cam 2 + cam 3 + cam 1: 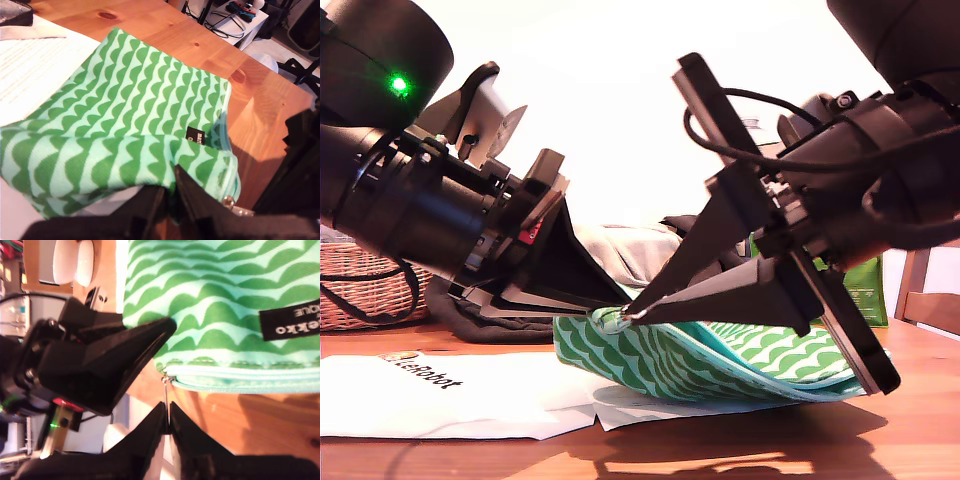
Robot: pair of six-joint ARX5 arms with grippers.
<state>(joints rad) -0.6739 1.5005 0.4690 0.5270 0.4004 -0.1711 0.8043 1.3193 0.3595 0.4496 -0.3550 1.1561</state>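
Observation:
A green and white wave-patterned zip pouch (pixel 720 365) (pixel 140 100) (pixel 210 315) lies on the wooden table (pixel 770 445), one end lifted. My first gripper (pixel 608 298) (pixel 170 189), the arm on the exterior view's left, is shut on the fabric at that lifted end. My second gripper (pixel 638 312) (pixel 167 415) comes in from the exterior view's right and is shut on the small metal zipper pull (pixel 164 384) (pixel 228 201) at the same end. The teal zipper edge (pixel 240 377) appears closed. A black label (pixel 196 136) (pixel 290 324) is sewn near it.
White paper sheets (pixel 450 395) lie under and beside the pouch. A wicker basket (pixel 360 285) stands at the exterior view's left, with grey cloth (pixel 630 250) behind the pouch. A green packet (pixel 865 290) and a wooden chair part (pixel 930 305) are at the exterior view's right.

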